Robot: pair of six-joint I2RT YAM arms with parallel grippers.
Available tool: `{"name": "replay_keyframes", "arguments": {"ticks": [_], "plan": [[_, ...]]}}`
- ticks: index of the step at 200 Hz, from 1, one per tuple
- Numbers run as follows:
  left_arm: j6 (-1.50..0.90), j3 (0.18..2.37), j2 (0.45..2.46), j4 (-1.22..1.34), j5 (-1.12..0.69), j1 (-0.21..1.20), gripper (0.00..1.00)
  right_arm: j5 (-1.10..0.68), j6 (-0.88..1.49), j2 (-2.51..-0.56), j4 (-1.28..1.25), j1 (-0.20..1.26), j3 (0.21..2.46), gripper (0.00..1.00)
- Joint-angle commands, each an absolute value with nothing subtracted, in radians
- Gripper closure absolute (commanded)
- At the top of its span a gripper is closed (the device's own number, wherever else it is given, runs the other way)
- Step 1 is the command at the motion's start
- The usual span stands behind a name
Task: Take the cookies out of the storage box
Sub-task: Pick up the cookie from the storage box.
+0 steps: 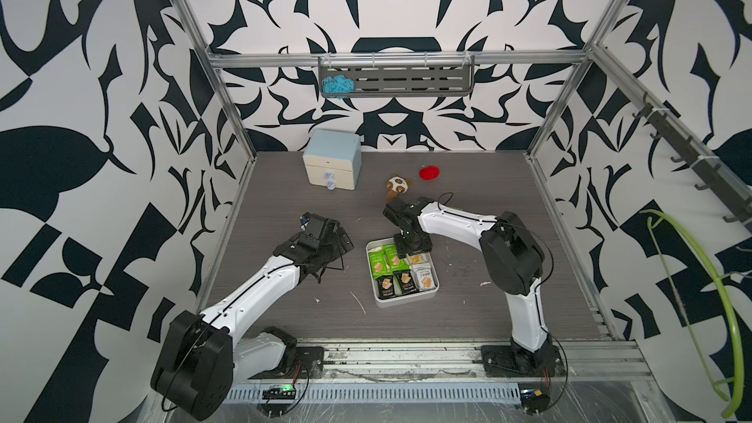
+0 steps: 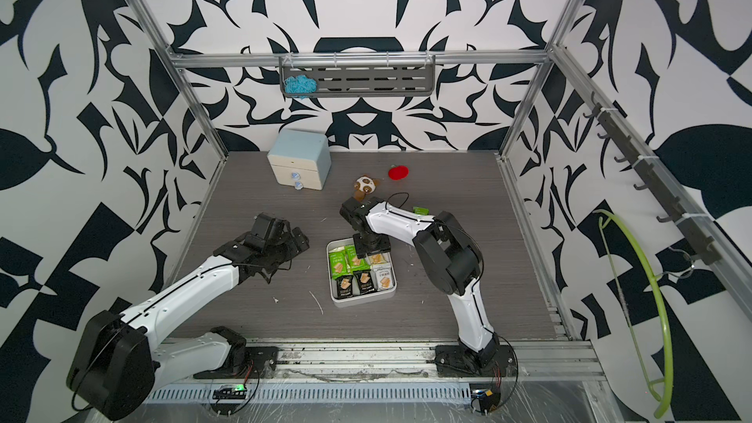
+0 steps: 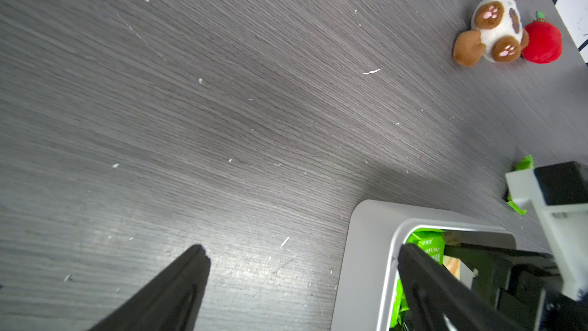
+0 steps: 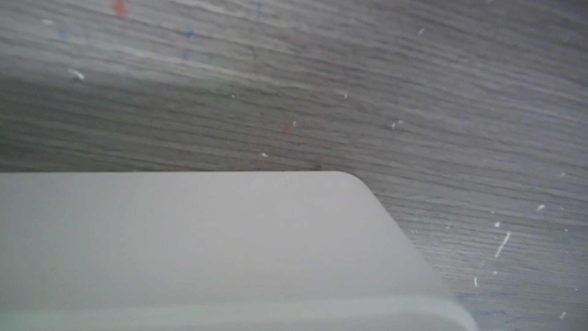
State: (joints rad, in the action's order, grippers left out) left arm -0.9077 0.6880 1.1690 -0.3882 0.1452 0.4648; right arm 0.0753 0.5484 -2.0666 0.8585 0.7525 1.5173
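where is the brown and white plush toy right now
In both top views the plush toy lies toward the back of the table, between the two-drawer cabinet and the red toy apple, just behind the right arm.

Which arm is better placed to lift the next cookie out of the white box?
Probably right. The right gripper reaches down into the storage box, directly over the cookies; the left gripper hangs open beside the box.

my top views high at front, steep down on whole table (image 1: 447, 319), left wrist cam low, facing plush toy (image 3: 496, 27), right wrist cam blurry-close, both wrist cams show storage box (image 3: 366, 249) wall
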Motion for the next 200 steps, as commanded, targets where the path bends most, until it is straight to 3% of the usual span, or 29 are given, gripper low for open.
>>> {"name": "replay_keyframes", "arguments": {"ticks": [1,54,114,200], "plan": [[-0.89,0.709,1.162,-0.416,0.145,0.462,0.01,0.109,0.555,-2.059,0.877,0.747,1.513,0.42],[-0.887,0.713,1.168,-0.413,0.141,0.461,0.01,0.111,0.555,-2.07,0.87,0.747,1.509,0.45],[-0.889,0.709,1.174,-0.404,0.136,0.462,0.01,0.146,0.56,-2.004,0.889,0.747,1.518,0.59],[-0.894,0.694,1.153,-0.392,0.113,0.461,0.01,0.077,0.575,-1.918,0.913,0.747,1.517,0.6]]}}
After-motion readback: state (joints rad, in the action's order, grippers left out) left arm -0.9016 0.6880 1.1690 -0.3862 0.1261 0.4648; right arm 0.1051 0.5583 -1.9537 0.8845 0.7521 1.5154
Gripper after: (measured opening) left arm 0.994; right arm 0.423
